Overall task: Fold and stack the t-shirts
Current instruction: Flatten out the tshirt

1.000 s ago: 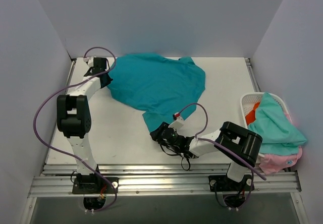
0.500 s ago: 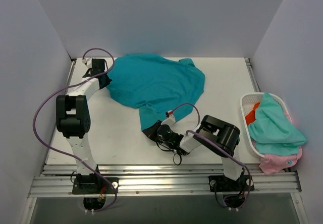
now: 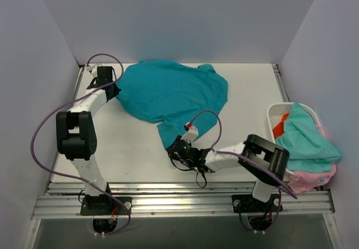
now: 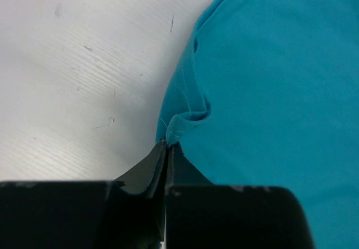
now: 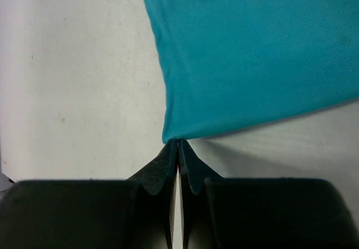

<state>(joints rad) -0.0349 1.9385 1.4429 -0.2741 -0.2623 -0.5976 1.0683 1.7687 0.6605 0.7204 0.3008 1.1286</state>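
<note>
The teal shirt [image 3: 174, 92] lies spread on the table [image 3: 129, 142], across its far middle. One corner trails toward the near edge.

Left gripper [image 3: 115, 87]: positioned at the shirt's left edge, far left of the table. In the left wrist view the left gripper [image 4: 166, 147] has its jaws pressed together. The teal shirt [image 4: 269, 81] meets the tips at its hem. A small pucker of hem stands just beyond the tips, and the cloth runs from there up and to the right. Bare table [image 4: 84, 64] fills the left side.

Right gripper [image 3: 173, 146]: positioned at the trailing near corner, low over the table. In the right wrist view the right gripper [image 5: 178, 146] has its jaws closed, pinching the very point of that corner. The teal shirt [image 5: 252, 52] fans out from the tips up and to the right.

The basket [image 3: 275, 111] stands at the right edge, well apart from both grippers. It holds an aqua shirt [image 3: 303, 137], a pink shirt [image 3: 311, 179] and an orange-red shirt [image 3: 280, 127].
</note>
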